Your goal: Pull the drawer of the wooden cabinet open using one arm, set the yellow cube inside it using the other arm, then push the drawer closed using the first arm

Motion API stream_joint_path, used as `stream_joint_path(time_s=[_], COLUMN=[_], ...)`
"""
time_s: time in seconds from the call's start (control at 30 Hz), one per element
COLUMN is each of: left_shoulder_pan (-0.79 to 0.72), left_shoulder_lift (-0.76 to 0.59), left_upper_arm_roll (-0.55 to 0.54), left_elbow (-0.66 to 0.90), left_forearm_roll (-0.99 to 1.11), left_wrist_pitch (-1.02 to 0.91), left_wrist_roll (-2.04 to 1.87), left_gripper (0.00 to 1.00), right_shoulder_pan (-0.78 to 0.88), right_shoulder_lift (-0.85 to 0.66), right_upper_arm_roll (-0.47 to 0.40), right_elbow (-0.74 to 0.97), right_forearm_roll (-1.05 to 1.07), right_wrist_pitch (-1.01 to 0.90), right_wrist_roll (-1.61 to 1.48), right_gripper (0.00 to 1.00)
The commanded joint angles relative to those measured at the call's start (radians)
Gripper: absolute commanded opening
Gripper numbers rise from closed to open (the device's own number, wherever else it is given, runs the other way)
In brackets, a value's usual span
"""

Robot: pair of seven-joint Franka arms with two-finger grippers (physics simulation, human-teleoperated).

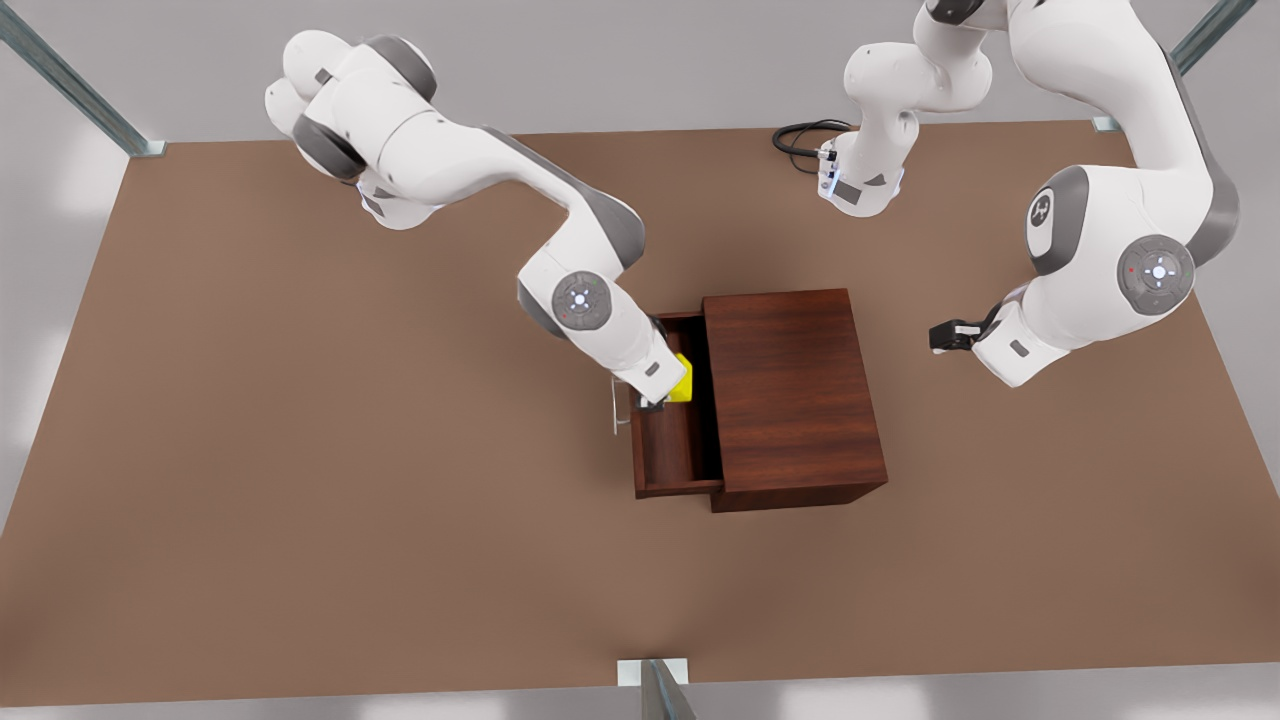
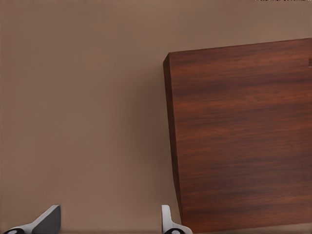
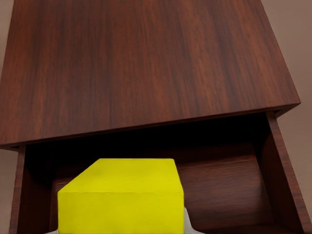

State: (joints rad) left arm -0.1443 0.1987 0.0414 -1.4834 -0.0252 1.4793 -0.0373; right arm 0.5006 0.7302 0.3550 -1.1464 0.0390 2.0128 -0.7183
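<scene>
One hand, the right hand (image 1: 655,400), held the yellow cube (image 1: 682,378) over the open drawer (image 1: 672,455); release next. The left hand (image 1: 940,335) waited, fingers wide.

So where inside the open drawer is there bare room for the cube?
The drawer floor toward the front view's bottom, between handle side and wooden cabinet, is bare. The far end is crowded: the right gripper holds the yellow cube there. Left gripper waits aside, open.

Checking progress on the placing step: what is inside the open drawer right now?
The yellow cube, held by the right pincer within the drawer. The cabinet covers the drawer's back part. The left pincer waits open, apart.
</scene>
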Motion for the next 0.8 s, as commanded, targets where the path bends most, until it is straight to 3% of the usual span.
stream_joint_path(time_s=[0.0, 0.1, 0.13, 0.17, 0.3, 0.33, 0.43, 0.5, 0.53, 0.57, 0.6, 0.67, 0.77], left_shoulder_pan=[0.0, 0.0, 0.0, 0.002, -0.006, -0.02, -0.066, -0.28, -0.4, -0.481, -0.546, -0.662, -0.75], left_shoulder_lift=[-0.001, -0.001, -0.001, -0.001, 0.001, 0.001, 0.015, 0.047, 0.108, 0.269, 0.37, 0.485, 0.625], left_upper_arm_roll=[0.0, 0.0, 0.0, 0.0, 0.0, 0.0, 0.0, -0.003, -0.006, -0.005, -0.002, 0.002, 0.008], left_elbow=[0.002, 0.002, 0.002, 0.002, 0.008, 0.009, 0.046, 0.153, 0.241, 0.434, 0.529, 0.564, 0.595], left_forearm_roll=[0.001, 0.001, 0.001, 0.001, 0.001, 0.001, -0.01, -0.12, -0.082, -0.049, -0.027, 0.125, 0.247], left_wrist_pitch=[0.006, 0.006, 0.007, 0.007, 0.019, 0.019, 0.022, 0.058, 0.182, 0.193, 0.274, 0.455, 0.791], left_wrist_roll=[-0.004, -0.004, -0.003, -0.003, -0.003, -0.003, -0.036, -0.443, -0.677, -0.893, -1.12, -1.412, -1.825], left_gripper=[1.0, 1.0, 1.0, 1.0, 1.0, 1.0, 1.0, 1.0, 1.0, 1.0, 1.0, 1.0, 1.0], right_shoulder_pan=[0.03, 0.062, 0.064, 0.064, 0.061, 0.007, -0.329, -0.485, -0.504, -0.508, -0.525, -0.528, -0.533], right_shoulder_lift=[0.009, 0.025, 0.028, 0.026, 0.017, -0.05, -0.233, -0.339, -0.434, -0.491, -0.511, -0.589, -0.561], right_upper_arm_roll=[-0.036, -0.065, -0.07, -0.073, -0.079, -0.077, -0.08, -0.106, -0.148, -0.191, -0.202, -0.214, -0.217], right_elbow=[0.001, -0.003, -0.001, -0.001, 0.001, -0.006, -0.029, -0.189, -0.369, -0.466, -0.507, -0.647, -0.639], right_forearm_roll=[-0.007, -0.011, -0.011, -0.01, -0.008, 0.002, 0.001, -0.011, -0.05, -0.06, -0.062, -0.084, -0.079], right_wrist_pitch=[0.043, 0.035, 0.038, 0.037, 0.027, -0.047, -0.436, -0.418, -0.319, -0.296, -0.293, -0.203, -0.204], right_wrist_roll=[0.404, 0.399, 0.401, 0.402, 0.396, 0.393, 0.332, 0.339, 0.378, 0.433, 0.448, 0.608, 0.678], right_gripper=[0.6, 0.6, 0.66, 1.0, 1.0, 1.0, 1.0, 1.0, 1.0, 1.0, 1.0, 1.0, 1.0])
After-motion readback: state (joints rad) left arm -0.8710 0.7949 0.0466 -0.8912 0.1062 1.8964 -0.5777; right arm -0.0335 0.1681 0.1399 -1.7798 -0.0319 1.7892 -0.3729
